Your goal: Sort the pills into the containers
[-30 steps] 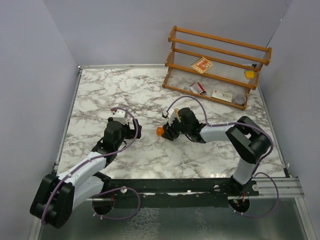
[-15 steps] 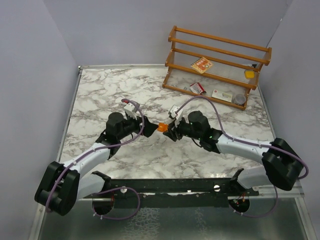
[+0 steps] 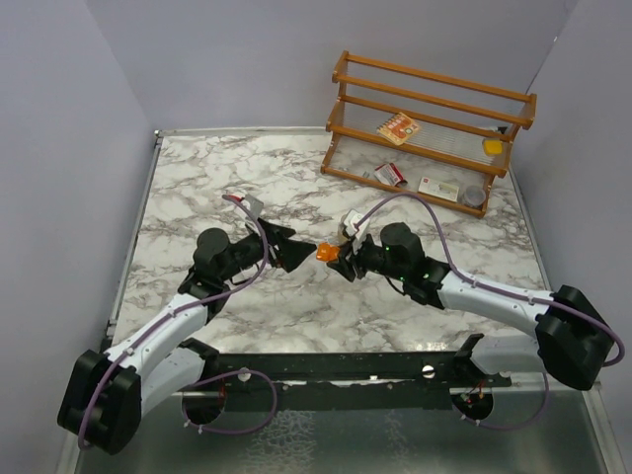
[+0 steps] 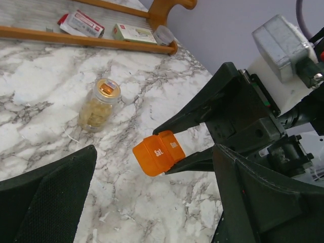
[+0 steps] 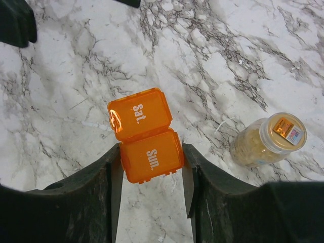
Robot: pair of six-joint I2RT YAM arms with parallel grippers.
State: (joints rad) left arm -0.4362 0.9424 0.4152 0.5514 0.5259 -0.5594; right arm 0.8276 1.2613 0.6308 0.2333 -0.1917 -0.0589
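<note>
Two grippers face each other tip to tip over the middle of the marble table [image 3: 197, 178]. Your right gripper [image 5: 151, 158] is clenched on the orange box [image 5: 144, 134]: its two fingers press on opposite sides of the half marked "Sun.", while the half marked "Sat." sticks out past the fingertips. In the left wrist view the box appears to be held clear of the marble, tilted, with the lettering facing that camera.

Your left gripper [image 3: 294, 254] has its jaws spread wide and grasps nothing. Its tips point at the box from the opposite side and are close to it, but not touching.

You can see the clear jar [image 5: 266, 139] standing upright on the marble beside the right gripper, apart from the box and from both sets of fingers. It shows tan-yellow contents, and its lid is on, with a small orange label on top.

At the far right corner stands a wooden rack [image 3: 430, 118]. It holds an orange packet, a red-and-white packet, a white-and-green box, a grey round tin [image 3: 474, 197] and a small yellow item [image 3: 492, 146] that is too small to make out.
</note>
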